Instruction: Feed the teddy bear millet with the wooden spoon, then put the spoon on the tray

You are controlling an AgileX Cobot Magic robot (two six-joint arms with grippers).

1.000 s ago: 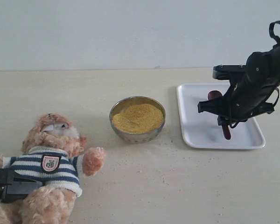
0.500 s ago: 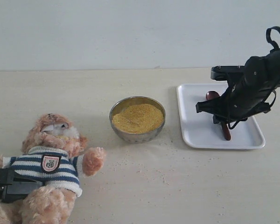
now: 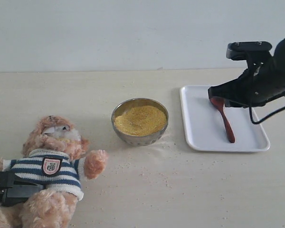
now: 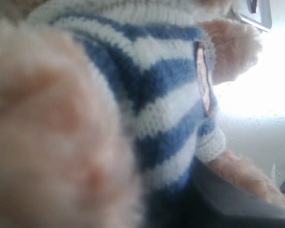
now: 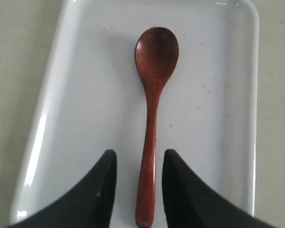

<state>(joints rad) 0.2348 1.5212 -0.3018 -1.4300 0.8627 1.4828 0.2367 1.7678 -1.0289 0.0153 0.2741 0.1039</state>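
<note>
The wooden spoon [image 3: 226, 123] lies flat on the white tray [image 3: 199, 128], its bowl toward the back. My right gripper [image 3: 218, 97] hangs just above the spoon's bowl end. In the right wrist view the right gripper [image 5: 139, 153] is open, its dark fingers on either side of the spoon [image 5: 154, 85] handle with gaps on both sides. The teddy bear [image 3: 52, 166] lies on its back at the lower left. My left gripper [image 3: 9, 192] is shut on its striped body. Millet [image 3: 140, 119] fills the metal bowl [image 3: 133, 138] in the middle.
Scattered millet grains [image 3: 156, 175] dot the table in front of the bowl. The tray's rim [image 5: 42, 118] runs beside the spoon. A pale wall [image 3: 133, 33] closes the table's far edge.
My right gripper opened, let go of the spoon, and rose up and to the right. The spoon now lies alone on the tray. The left arm and bear stayed still.
</note>
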